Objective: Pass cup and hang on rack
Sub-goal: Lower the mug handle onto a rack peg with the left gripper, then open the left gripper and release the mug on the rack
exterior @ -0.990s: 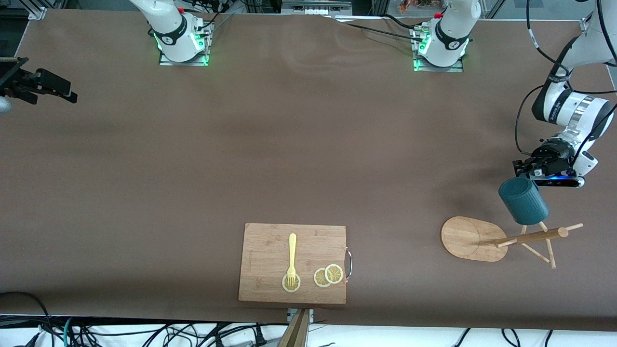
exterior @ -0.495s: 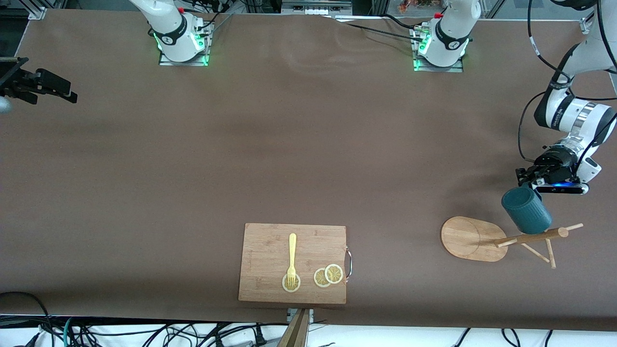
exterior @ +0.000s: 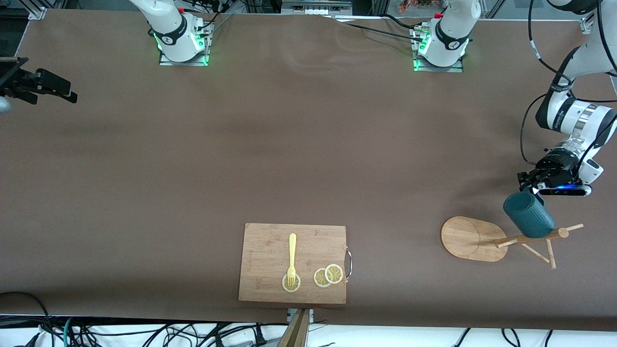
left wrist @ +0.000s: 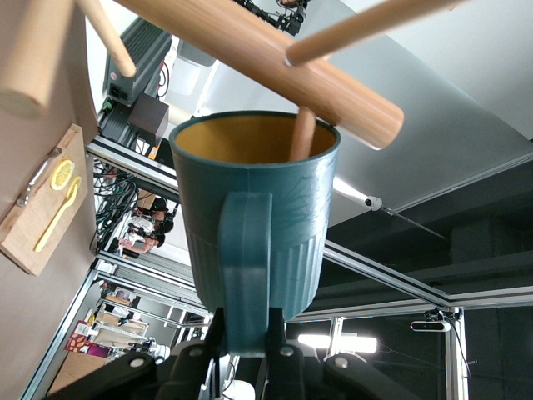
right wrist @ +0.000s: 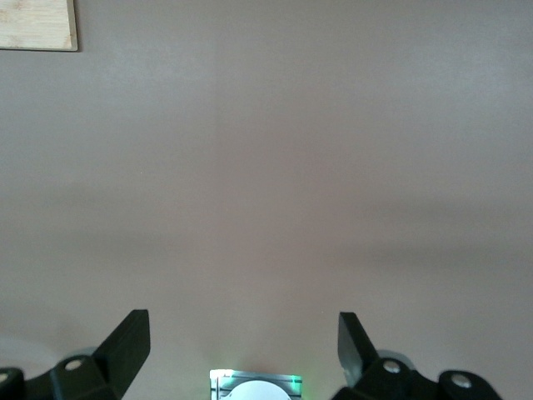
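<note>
The teal-blue cup [exterior: 529,215] with a mustard inside is tilted in the air over the bamboo rack [exterior: 470,238], against the top of the pole [exterior: 530,237]. My left gripper [exterior: 530,185] is shut on the cup's handle. In the left wrist view the gripper [left wrist: 246,333] clamps the handle [left wrist: 246,267] of the cup [left wrist: 254,208]. A thin peg [left wrist: 301,137] reaches into the cup's mouth just under the pole [left wrist: 275,67]. My right gripper [exterior: 67,91] waits open and empty at the right arm's end of the table, and its wrist view [right wrist: 244,342] shows bare table.
A rectangular wooden cutting board [exterior: 270,241] lies near the front edge with a yellow fork [exterior: 292,258] and lemon slices [exterior: 328,275] on it. Its corner shows in the right wrist view [right wrist: 37,25]. Cables hang beside the left arm.
My left gripper has carried the cup a little lower, onto the rack's pole and pegs. The right arm has not moved.
</note>
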You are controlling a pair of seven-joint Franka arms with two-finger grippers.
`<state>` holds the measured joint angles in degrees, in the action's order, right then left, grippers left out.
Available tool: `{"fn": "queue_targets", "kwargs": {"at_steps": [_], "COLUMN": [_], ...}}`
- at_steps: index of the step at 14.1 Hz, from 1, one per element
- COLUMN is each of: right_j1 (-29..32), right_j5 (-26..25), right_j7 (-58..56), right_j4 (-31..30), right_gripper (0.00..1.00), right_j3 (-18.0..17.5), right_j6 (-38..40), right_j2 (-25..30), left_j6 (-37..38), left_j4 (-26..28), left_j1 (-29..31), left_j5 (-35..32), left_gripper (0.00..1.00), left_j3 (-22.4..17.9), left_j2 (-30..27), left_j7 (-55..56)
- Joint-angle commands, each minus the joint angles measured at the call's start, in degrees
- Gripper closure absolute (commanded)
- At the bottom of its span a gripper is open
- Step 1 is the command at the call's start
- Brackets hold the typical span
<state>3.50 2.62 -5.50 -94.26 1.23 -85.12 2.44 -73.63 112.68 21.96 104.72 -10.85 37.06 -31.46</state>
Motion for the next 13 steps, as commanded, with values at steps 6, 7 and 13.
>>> {"fn": "queue_targets", "kwargs": {"at_steps": [6,7,13], "right_j1": [0.11,0.11,0.11], "right_j5": [0.98,0.98,0.98], "right_j7": [0.23,0.23,0.23], "right_j4": [1.53,1.53,1.53], "right_gripper": [0.0,0.0,0.0], "right_j3": [0.0,0.0,0.0], "right_j6": [1.28,1.28,1.28], "right_j2": [-0.51,-0.6,-0.51], "left_j6": [0.77,0.77,1.03], "left_j4": [-1.23,-1.15,-0.88], "left_j1": [0.19,0.19,0.27], "left_j5": [-1.7,-4.32,-26.0], "left_gripper": [0.0,0.0,0.0], "left_j3": [-0.83,-1.45,-3.56], "left_j2": [0.56,0.3,-4.96], "left_j7": [-2.28,-4.2,-9.23]}}
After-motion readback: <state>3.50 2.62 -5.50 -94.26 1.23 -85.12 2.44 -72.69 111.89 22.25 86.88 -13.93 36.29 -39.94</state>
